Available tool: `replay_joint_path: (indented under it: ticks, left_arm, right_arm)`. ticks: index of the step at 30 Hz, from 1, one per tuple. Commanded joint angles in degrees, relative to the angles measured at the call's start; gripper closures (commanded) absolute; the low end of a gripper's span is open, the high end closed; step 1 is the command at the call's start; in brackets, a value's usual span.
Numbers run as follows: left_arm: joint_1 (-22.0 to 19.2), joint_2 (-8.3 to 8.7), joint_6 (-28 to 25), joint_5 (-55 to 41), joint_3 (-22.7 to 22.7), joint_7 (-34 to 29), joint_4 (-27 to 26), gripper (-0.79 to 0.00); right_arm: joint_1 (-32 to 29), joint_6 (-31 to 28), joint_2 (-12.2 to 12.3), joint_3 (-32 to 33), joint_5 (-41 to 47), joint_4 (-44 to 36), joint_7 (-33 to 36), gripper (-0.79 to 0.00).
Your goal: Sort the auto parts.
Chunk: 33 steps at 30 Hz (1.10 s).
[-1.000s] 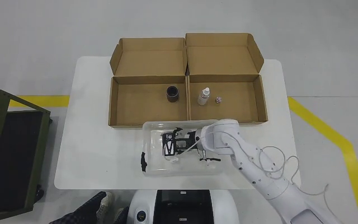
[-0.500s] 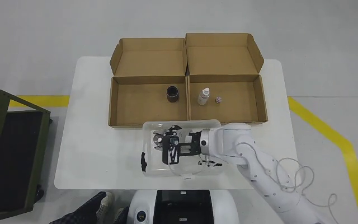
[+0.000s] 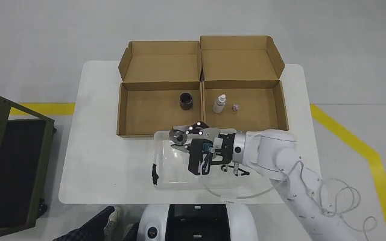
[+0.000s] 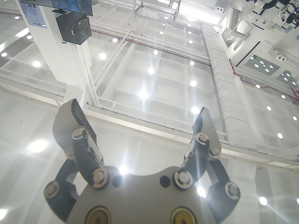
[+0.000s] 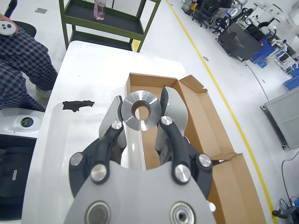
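My right gripper (image 5: 141, 97) is shut on a silver metal ring (image 5: 141, 113) with a round hole, its fingers (image 5: 165, 96) pressing on the ring's rim. From above, the ring (image 3: 177, 136) hangs over the far rim of the clear plastic bin (image 3: 158, 158), close to the near wall of the left cardboard box (image 3: 129, 114). That box holds a black cylinder (image 3: 186, 100). In the right cardboard box (image 3: 280, 111) lie a white bottle (image 3: 219, 103) and a small part (image 3: 236, 107). My left gripper (image 4: 140, 120) is open, holds nothing and points up at the ceiling.
Both boxes stand side by side at the back of the white table (image 3: 96, 150), lids folded back. A black scrap (image 3: 155, 173) sits on the bin's left edge, and small dark parts (image 3: 241, 172) lie by its right end. A green cart (image 3: 18, 162) stands to the table's left.
The right gripper has risen out of the clear bin with the metal ring and swung toward the left box's near wall.
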Motion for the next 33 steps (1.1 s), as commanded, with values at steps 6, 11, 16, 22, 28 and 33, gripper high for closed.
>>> replay_joint_path:
  ticks: [6,11,16,22,28,33]
  left_arm:
    - [0.0,0.0,0.0,0.0,0.0,0.0,0.0,-0.785]
    - [0.0,0.0,0.0,0.0,0.0,0.0,0.0,-0.785]
    - [0.0,0.0,0.0,0.0,0.0,0.0,0.0,-0.785]
    - [0.0,0.0,0.0,0.0,0.0,0.0,0.0,-0.785]
    - [0.0,0.0,0.0,0.0,0.0,0.0,0.0,-0.785]
    - [0.0,0.0,0.0,0.0,0.0,0.0,0.0,-0.785]
  right_arm:
    - [-2.4,-0.3,0.8,3.5,-0.1,-2.4,-3.5,0.0]
    - [-3.7,-0.2,1.2,5.5,-0.6,-3.7,-5.3,0.0]
    - [-4.9,0.0,1.6,7.3,-0.6,-4.4,-7.1,0.0]
    - [-5.3,-0.1,1.9,8.0,-0.5,-4.1,-8.7,0.0]
    - [-4.8,-0.1,2.1,7.9,-0.3,-3.6,-9.3,0.0]
    - [-3.4,0.0,2.0,6.7,0.5,-1.5,-9.3,0.0]
